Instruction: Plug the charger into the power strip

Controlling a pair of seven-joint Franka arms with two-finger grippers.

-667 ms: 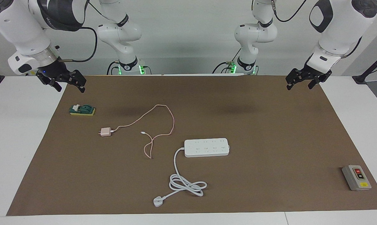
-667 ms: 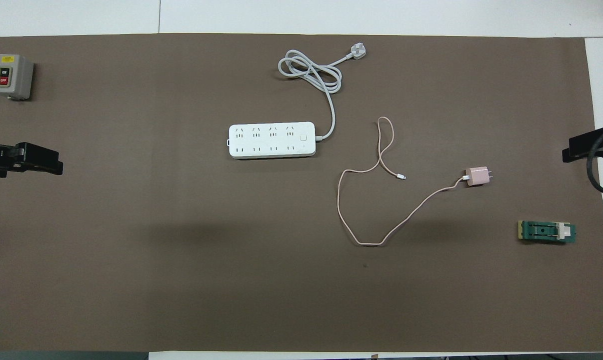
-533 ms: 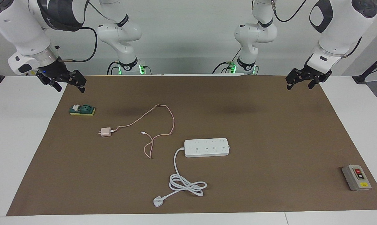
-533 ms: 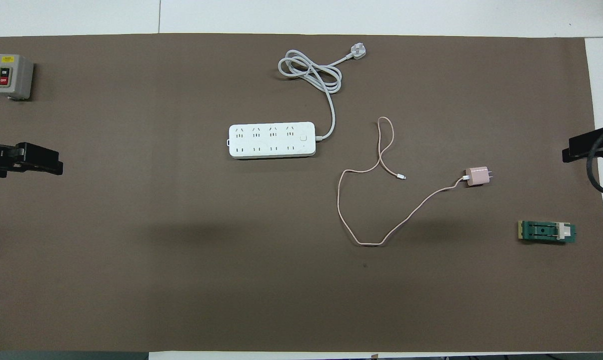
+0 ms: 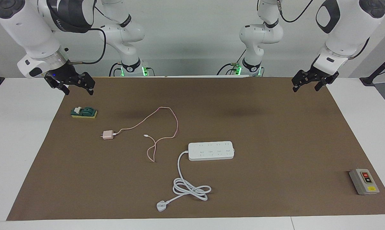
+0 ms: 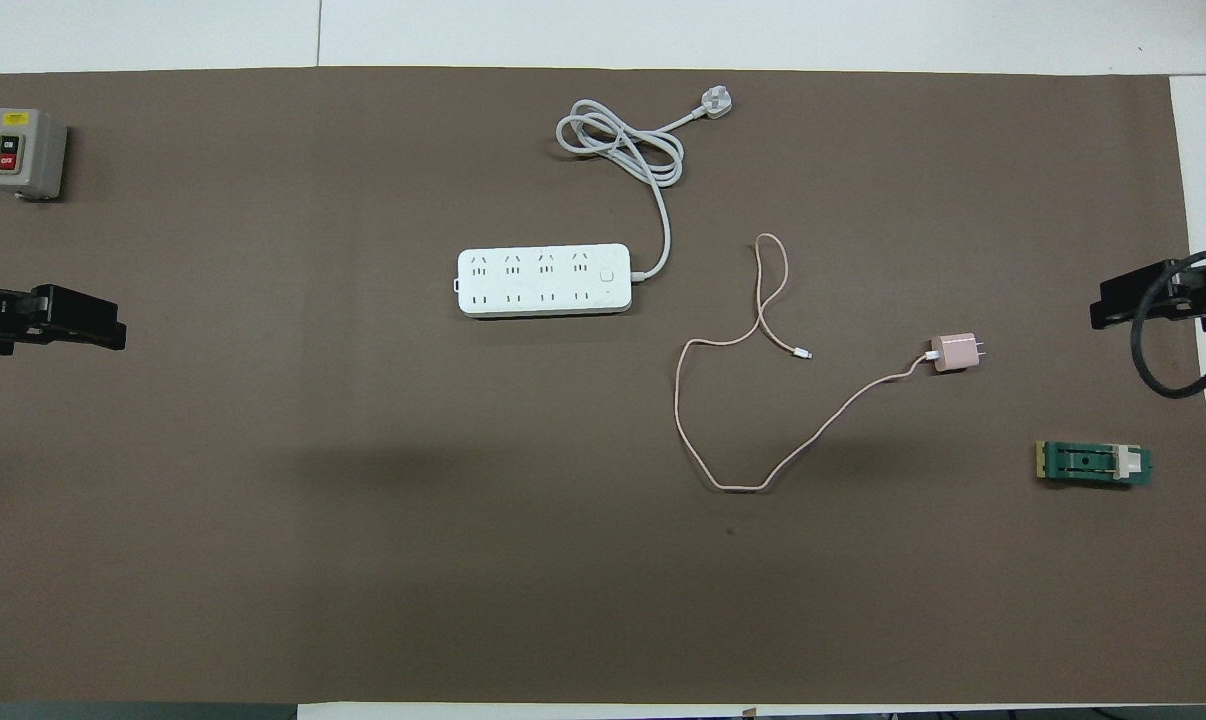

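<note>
Brown mat (image 5: 275,134) spread over white table (image 5: 17,134). Charger (image 5: 108,134) lying flat on mat toward right arm's end, prongs pointing toward that end, unplugged. Thin pink cable (image 5: 175,123) running from charger in a loose loop nearer the robots, then crossing itself, free connector tip resting on mat between charger and power strip. Power strip (image 5: 211,150) near mat centre, farther from robots than charger, sockets facing up, well apart from charger. Thick white cord (image 5: 191,188) leaving strip's end on the right arm's side, coiled farther from robots, ending in flat white plug (image 5: 161,206) close to mat edge. Right gripper (image 5: 78,86) raised over mat edge at right arm's end, above and well apart from green block (image 5: 84,112); fingers spread, nothing between them. Left gripper (image 5: 305,83) raised over mat edge at left arm's end, fingers likewise spread and holding nothing; arm waiting. Grey switch box (image 5: 364,181) with red and black buttons on mat at left arm's end, farther from robots than strip. In overhead view, only dark gripper ends visible at both side edges.
</note>
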